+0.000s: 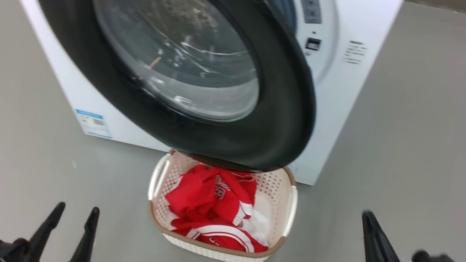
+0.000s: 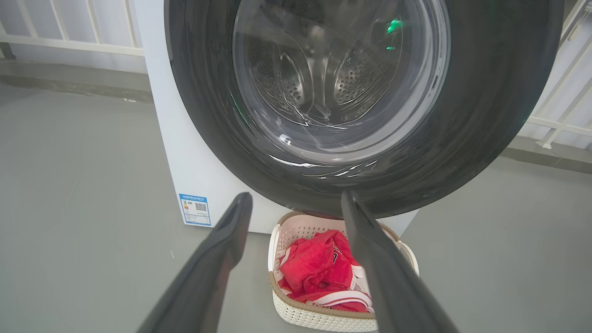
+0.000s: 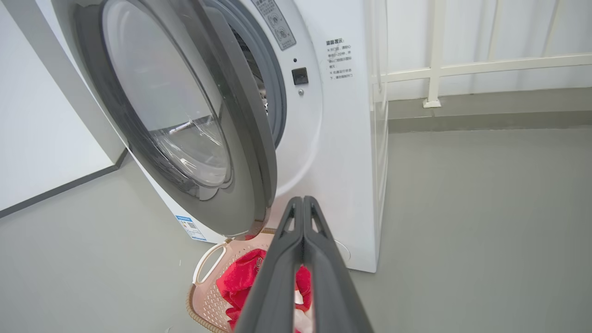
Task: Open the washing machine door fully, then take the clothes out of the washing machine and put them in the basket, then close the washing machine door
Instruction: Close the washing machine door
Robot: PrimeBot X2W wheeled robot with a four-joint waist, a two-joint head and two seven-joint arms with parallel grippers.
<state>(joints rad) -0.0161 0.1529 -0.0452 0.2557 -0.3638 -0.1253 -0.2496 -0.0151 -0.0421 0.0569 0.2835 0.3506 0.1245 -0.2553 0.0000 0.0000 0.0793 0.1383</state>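
The washing machine [image 1: 341,119] stands ahead with its door [image 1: 280,124] partly swung out, the black rim hanging over the basket [image 1: 290,213]. In the right wrist view the door [image 3: 252,152] stands away from the grey gasket [image 3: 277,101]. The clothes [image 1: 209,197], red with white trim, lie in the cream basket on the floor. Through the glass in the left wrist view the steel drum [image 2: 351,78] shows no garment. My left gripper [image 1: 74,218] is open and empty, low left of the basket. My right gripper [image 1: 369,216] is shut and empty, right of the basket.
Grey floor [image 1: 432,156] spreads on both sides of the machine. A white railing [image 3: 462,69] runs behind on the right and a white wall [image 3: 37,138] on the left. A blue label [image 1: 93,123] marks the machine's lower corner.
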